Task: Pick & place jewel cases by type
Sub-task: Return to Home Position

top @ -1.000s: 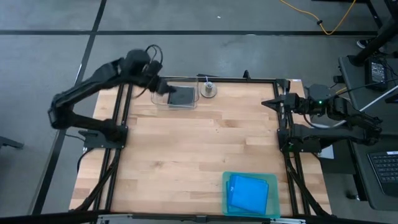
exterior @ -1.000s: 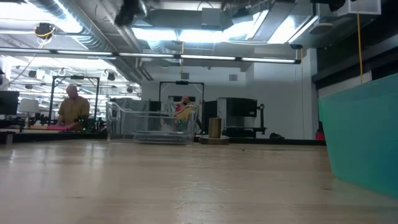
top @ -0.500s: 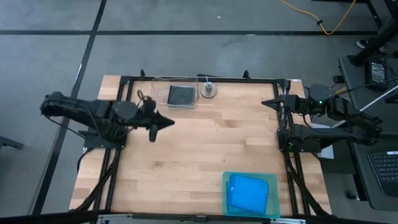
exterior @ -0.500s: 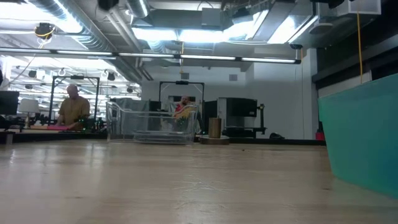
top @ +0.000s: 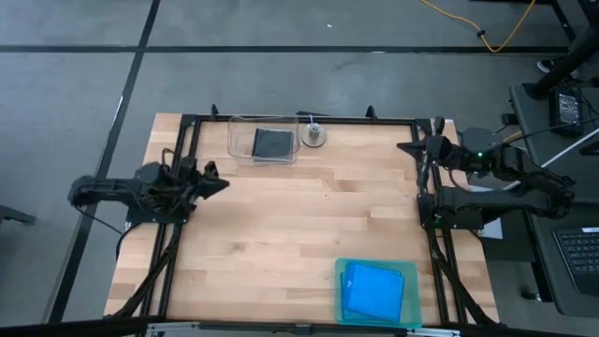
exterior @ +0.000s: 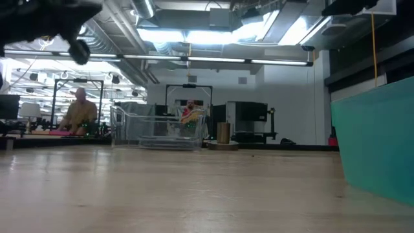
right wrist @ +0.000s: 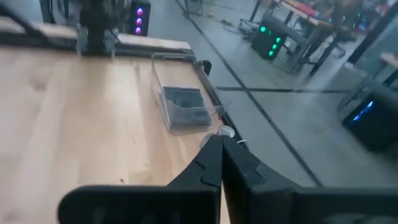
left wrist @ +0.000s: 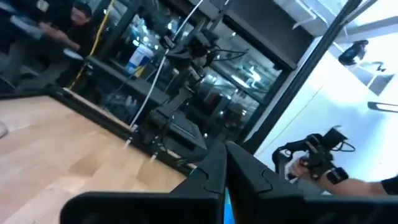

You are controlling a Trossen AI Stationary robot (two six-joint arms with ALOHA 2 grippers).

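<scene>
Two piles are hiding their own count: the blue cases (top: pixel 373 290) are lying one over another in the teal tray (top: pixel 339 281), at the lower right of the high view, and only the top dark case (top: pixel 273 143) is showing in the clear tub (top: pixel 241 140), at the upper middle. In the low view the tray's wall is covering the blue cases fully. They are looking bright and rectangular; the dark case is looking square. A round metal thing (top: pixel 315 137) is standing just beside the tub. The left gripper (top: pixel 223 181) is hanging over the left side of the table (top: pixel 299 225), and the right gripper (top: pixel 404 149) near its upper right corner. Both are keeping their fingers pressed together, gripping nothing.
</scene>
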